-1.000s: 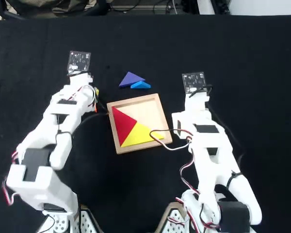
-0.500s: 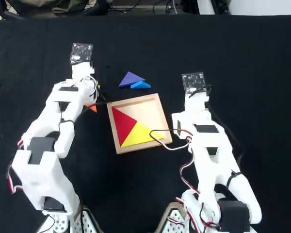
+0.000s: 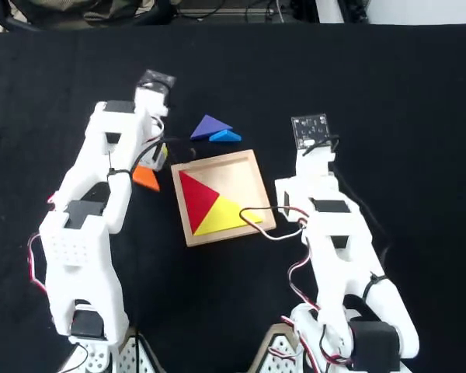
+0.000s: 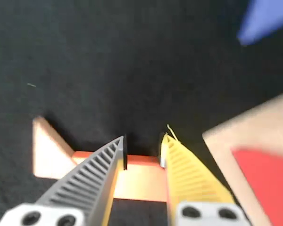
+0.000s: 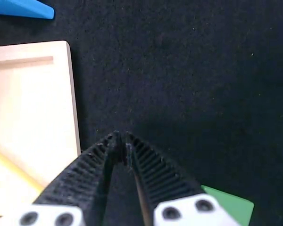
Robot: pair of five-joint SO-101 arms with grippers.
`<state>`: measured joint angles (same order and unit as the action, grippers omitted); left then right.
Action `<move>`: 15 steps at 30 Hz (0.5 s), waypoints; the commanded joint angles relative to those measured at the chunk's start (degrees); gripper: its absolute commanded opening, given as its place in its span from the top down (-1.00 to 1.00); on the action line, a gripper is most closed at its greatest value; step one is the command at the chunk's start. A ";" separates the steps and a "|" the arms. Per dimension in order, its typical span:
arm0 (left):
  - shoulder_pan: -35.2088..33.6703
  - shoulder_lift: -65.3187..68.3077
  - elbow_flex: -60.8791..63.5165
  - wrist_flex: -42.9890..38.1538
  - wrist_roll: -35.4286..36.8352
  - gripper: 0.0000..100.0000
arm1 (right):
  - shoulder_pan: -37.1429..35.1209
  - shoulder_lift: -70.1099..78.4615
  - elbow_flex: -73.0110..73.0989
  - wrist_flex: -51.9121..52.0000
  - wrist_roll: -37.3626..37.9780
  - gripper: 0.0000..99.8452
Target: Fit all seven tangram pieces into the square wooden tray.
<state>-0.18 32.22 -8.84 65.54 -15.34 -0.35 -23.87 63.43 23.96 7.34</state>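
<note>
The wooden tray [image 3: 217, 158] lies in the middle of the black bench [image 3: 388, 93] and holds 2 pieces: the red triangle [image 3: 196, 198] against its 9 o'clock wall and the yellow triangle [image 3: 221, 217] against its 6 o'clock wall. The halves toward 12 and 3 o'clock are free. The orange piece [image 3: 146, 178] lies flat on the bench at 9 o'clock from the tray, near its corner. The left hand [image 4: 143, 148] is over this piece, and its 2 fingers [image 4: 99, 174] stand a little apart with the piece's edge showing in the gap. As far as I can judge, they are not clamped on it. The first risk is here: the piece is wider than the gap and looks thin, so fingers that close on its edge may only push it along the cloth or tip it, perhaps against the tray wall, which would shift the tray. The purple triangle [image 3: 210, 126] and the blue triangle [image 3: 226, 136] touch one another at 12 o'clock from the tray, so picking 1 could drag the other. The right hand [image 5: 121, 141], at 3 o'clock from the tray, has its fingers together on nothing, and the green piece [image 5: 228, 207] lies near it. A cable [image 3: 256, 217] from the right arm lies over the tray corner beside the yellow triangle. I think a move of that arm could pull the cable across and disturb this triangle, or sweep the green piece away.
</note>
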 commanded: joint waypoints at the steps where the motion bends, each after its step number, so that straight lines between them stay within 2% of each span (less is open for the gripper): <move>1: 1.19 -0.35 -3.65 8.18 -6.15 0.72 | 0.79 0.13 -1.01 -1.14 0.62 0.98; 5: 1.45 -0.79 -3.21 16.00 -14.95 0.72 | 0.79 0.13 -1.01 -1.23 0.62 0.98; 9: 1.80 -3.34 -2.07 20.57 -20.31 0.80 | 0.79 0.13 -1.01 -1.23 0.62 0.98; 15: 0.92 -14.42 0.57 26.02 -21.98 0.80 | 0.79 0.13 -1.01 -1.23 0.62 0.98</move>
<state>0.88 27.12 -9.71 88.84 -36.18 -0.35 -23.87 63.43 23.96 7.34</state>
